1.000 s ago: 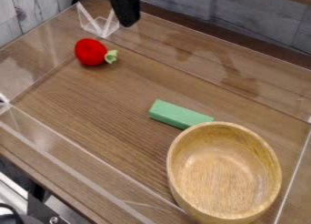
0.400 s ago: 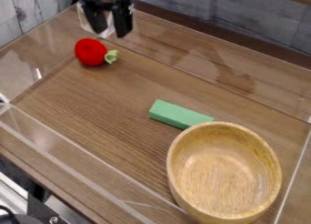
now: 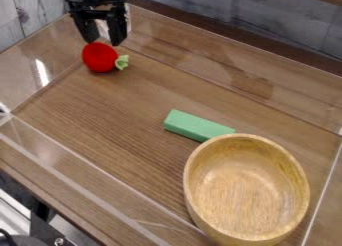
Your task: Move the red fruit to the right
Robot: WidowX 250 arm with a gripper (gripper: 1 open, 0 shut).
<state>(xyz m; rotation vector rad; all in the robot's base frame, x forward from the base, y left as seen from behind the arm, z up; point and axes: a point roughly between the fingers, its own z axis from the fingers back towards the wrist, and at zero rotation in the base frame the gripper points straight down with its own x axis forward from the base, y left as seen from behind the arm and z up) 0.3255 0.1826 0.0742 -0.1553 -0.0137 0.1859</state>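
Field view, single arm at a wooden desk (image 3: 120, 140). The hand (image 3: 99, 32) has come down toward the far side of the red fruit (image 3: 99, 57) from the top edge of the frame, where only its dark lower parts showed a moment ago; its two fingers now stand spread, unclenched, nothing between them that can be made out. Fruit lies in the upper left of the view, green leafy end pointing right, same spot as in the earlier frames. Whether fingers touch it: cannot tell. Green block (image 3: 199, 126) and wooden bowl (image 3: 246, 188) unmoved, lower right, well apart from the fruit. Reading: approach stage, the rightward shift still to be made. Next likely calls for settling the fingers around the rounded body before closing; a poor line-up could roll it away.
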